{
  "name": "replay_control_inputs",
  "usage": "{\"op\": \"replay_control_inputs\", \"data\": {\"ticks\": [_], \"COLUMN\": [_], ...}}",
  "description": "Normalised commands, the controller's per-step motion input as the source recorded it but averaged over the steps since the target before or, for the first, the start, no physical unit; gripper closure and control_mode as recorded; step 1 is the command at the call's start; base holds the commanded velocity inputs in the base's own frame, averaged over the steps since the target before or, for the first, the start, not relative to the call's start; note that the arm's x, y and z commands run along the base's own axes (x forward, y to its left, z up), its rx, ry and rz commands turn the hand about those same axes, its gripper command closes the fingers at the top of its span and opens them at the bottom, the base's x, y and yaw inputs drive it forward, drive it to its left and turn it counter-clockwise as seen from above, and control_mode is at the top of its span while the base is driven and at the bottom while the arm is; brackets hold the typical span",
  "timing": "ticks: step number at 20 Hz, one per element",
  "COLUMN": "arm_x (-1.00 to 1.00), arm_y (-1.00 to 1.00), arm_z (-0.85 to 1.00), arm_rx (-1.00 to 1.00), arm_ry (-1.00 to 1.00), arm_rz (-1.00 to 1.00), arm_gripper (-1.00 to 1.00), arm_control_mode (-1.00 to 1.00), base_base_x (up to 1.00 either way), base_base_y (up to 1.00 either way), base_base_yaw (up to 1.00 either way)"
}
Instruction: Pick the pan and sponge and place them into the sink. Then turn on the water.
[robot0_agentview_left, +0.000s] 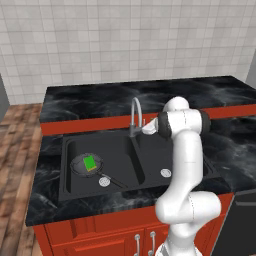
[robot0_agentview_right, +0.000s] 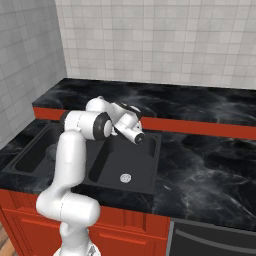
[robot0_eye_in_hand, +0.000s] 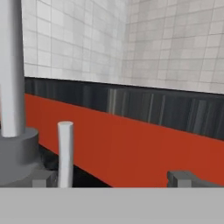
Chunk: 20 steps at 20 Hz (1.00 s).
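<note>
The gripper (robot0_eye_in_hand: 113, 178) is level and wide open, its two dark fingertips (robot0_eye_in_hand: 183, 178) far apart with nothing between them. Just beyond its left fingertip in the hand view stands the faucet's small upright lever (robot0_eye_in_hand: 65, 153), pale and rod-like, close beside the tip but whether it touches cannot be told. Left of the lever is the faucet (robot0_eye_in_hand: 12, 87), its grey round base and tall straight stem rising out of the top of the hand view. Straight ahead of the fingers runs the red ledge (robot0_eye_in_hand: 131, 148), with a band of dark marble counter (robot0_eye_in_hand: 153, 107) above it and the tiled wall (robot0_eye_in_hand: 175, 43) behind.

From the left base view, the hand hangs over the rear rim of the sink (robot0_agentview_left: 137, 165), right beside the gooseneck. Down and off to the hand's left, in the far basin, sits the pan (robot0_agentview_left: 89, 166) on the sink floor, handle pointing toward the divider, and the green sponge (robot0_agentview_left: 90, 163) rests inside it. No stream shows at the spout.
</note>
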Motion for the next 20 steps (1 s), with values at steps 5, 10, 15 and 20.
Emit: {"op": "replay_control_inputs", "data": {"ticks": [5, 10, 15, 20], "arm_x": [0.35, 0.43, 0.38, 0.43], "arm_y": [0.00, 0.00, 0.08, 0.23], "arm_z": [-0.13, -0.04, -0.05, -0.04], "arm_rx": [0.00, 0.02, 0.06, 0.06], "arm_ry": [0.00, 0.00, 0.00, 0.00], "arm_rz": [0.00, 0.00, 0.00, -0.03], "arm_gripper": [-1.00, -1.00, -1.00, -1.00], "arm_control_mode": [-1.00, -1.00, -1.00, -1.00], "base_base_x": [0.00, 0.00, 0.00, 0.00], "base_base_y": [0.00, 0.00, 0.00, 0.00], "base_base_yaw": [0.00, 0.00, 0.00, 0.00]}}
